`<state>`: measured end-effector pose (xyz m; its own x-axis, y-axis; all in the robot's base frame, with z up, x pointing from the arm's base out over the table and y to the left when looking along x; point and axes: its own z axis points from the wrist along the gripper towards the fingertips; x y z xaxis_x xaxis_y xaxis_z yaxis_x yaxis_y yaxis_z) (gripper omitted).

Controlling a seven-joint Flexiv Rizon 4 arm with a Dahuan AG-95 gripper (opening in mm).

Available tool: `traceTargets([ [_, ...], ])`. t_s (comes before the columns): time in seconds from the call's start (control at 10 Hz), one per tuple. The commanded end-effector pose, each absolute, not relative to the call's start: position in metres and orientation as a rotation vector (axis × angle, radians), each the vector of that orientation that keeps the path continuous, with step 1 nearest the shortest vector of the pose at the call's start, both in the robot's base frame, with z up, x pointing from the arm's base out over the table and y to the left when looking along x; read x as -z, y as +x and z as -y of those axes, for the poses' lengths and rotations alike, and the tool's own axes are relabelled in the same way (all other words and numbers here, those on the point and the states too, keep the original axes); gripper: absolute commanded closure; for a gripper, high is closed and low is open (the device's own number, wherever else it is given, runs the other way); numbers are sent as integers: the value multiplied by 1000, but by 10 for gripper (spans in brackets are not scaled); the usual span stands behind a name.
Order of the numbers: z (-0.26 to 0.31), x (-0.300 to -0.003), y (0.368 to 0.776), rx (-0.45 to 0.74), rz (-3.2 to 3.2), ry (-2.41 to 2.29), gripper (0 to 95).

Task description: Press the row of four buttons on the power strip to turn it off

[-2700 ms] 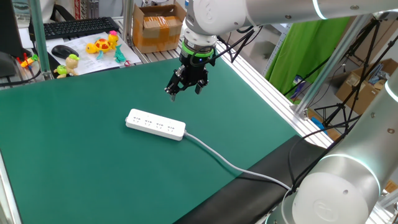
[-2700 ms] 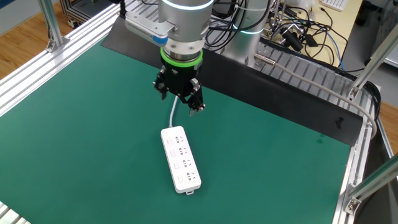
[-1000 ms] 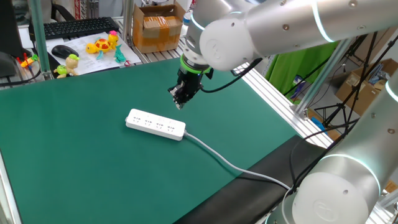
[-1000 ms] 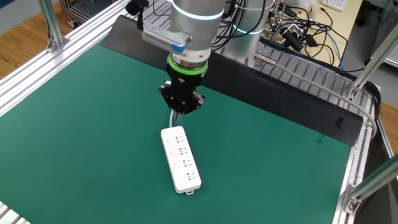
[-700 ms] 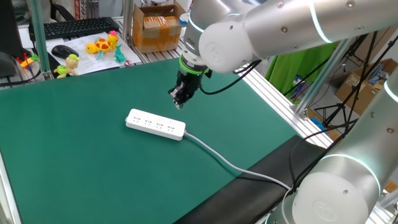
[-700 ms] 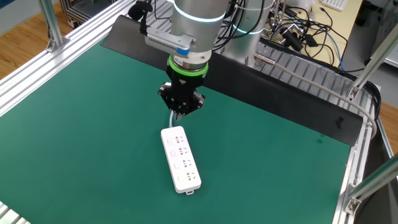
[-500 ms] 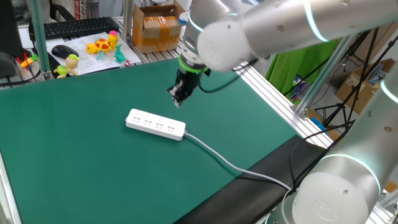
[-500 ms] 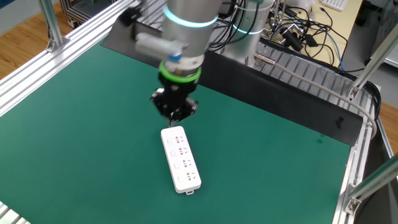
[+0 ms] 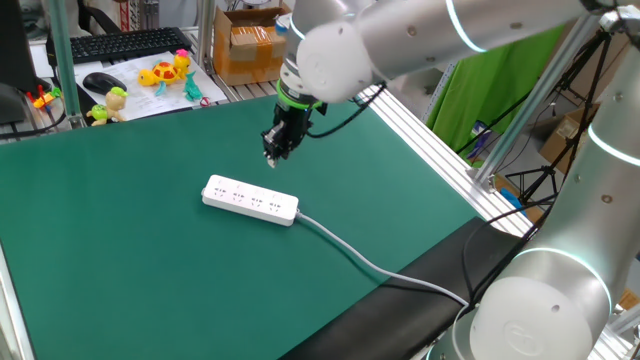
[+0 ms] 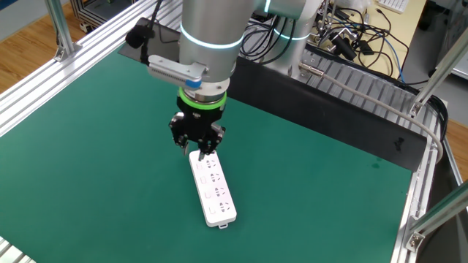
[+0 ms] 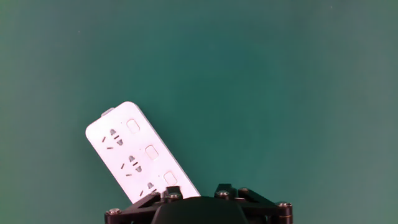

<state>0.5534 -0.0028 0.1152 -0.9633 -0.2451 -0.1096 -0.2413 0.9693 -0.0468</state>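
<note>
The white power strip (image 9: pixel 250 198) lies flat on the green mat, its grey-white cable (image 9: pixel 370 262) running off toward the arm's base. My gripper (image 9: pixel 273 152) hangs above the mat just behind the strip's cable end, not touching it. In the other fixed view the gripper (image 10: pixel 196 150) overlaps the far end of the power strip (image 10: pixel 213 188). The hand view shows the power strip (image 11: pixel 134 152) at lower left, with three of the buttons (image 11: pixel 150 151) in a row along its right edge. The fingertips are hidden there behind the black hand housing (image 11: pixel 199 210). The other fixed view shows a gap between the fingertips.
A black keyboard (image 9: pixel 118 43), a mouse (image 9: pixel 103 81), small toys (image 9: pixel 165 72) and a cardboard box (image 9: pixel 255 42) sit beyond the mat's far edge. Aluminium rails (image 10: pixel 44 95) border the mat. Loose cables (image 10: pixel 358 36) lie behind the arm's base.
The hand has swung from beyond the strip's cable end to hang over that end, and the wrist has turned. The power strip has not moved.
</note>
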Motion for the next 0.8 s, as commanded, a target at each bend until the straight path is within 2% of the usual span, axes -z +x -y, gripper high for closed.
traceTargets([
  [0.1,7,-110,557,60,-3005,-371,190],
  [0.8,20,-87,555,74,-3008,-372,190],
])
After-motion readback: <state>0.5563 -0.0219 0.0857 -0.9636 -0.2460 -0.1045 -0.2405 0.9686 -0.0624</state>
